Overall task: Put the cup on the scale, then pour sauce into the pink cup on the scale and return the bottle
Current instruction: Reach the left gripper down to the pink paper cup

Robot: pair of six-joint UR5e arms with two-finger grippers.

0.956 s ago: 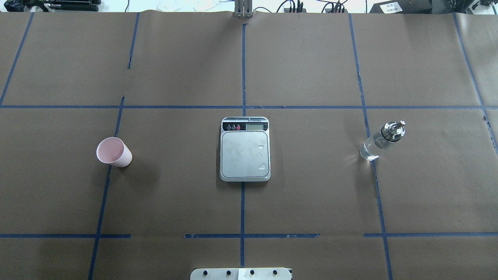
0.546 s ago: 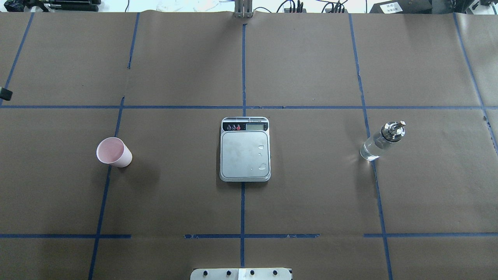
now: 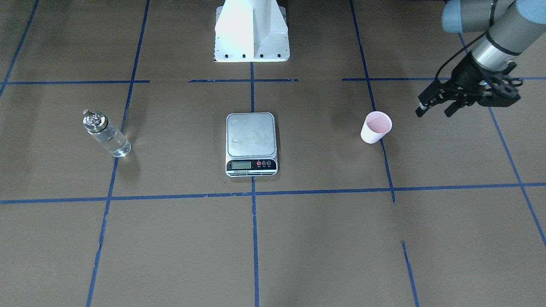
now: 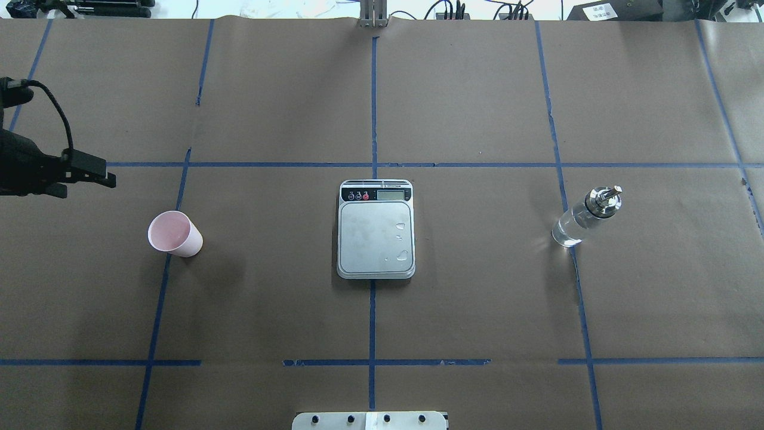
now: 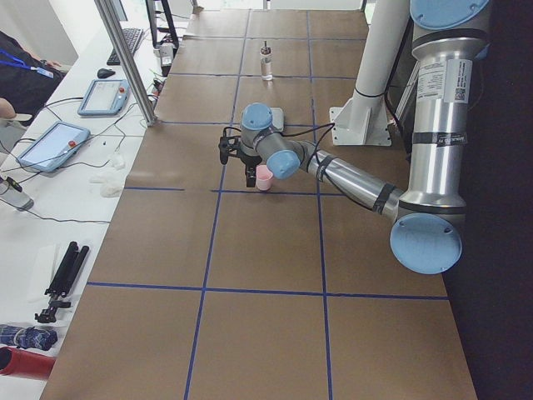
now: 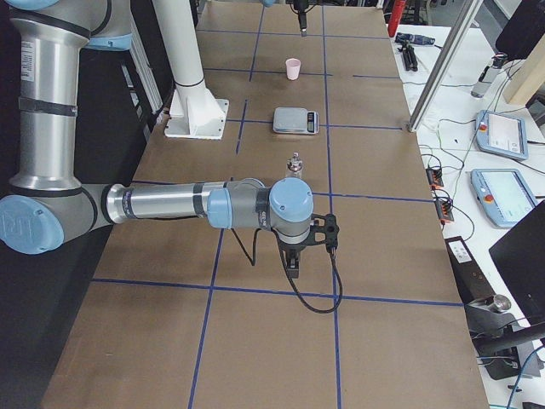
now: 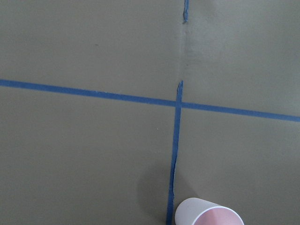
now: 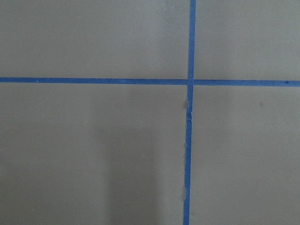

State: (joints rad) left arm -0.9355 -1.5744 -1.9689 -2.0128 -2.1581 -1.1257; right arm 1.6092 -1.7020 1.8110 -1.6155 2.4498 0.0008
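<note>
One brown-papered table (image 4: 477, 298), gridded with blue tape (image 4: 372, 89), carries the bottle (image 4: 582, 221) standing upright, spout (image 4: 616, 190) toward the overhead frame's right. Left gripper (image 3: 434, 111) spread; right gripper (image 6: 294, 266): spread too.

Evenly lit and sharp, with soft shadows beside the cup (image 4: 175, 234) and bottle (image 4: 582, 220).
</note>
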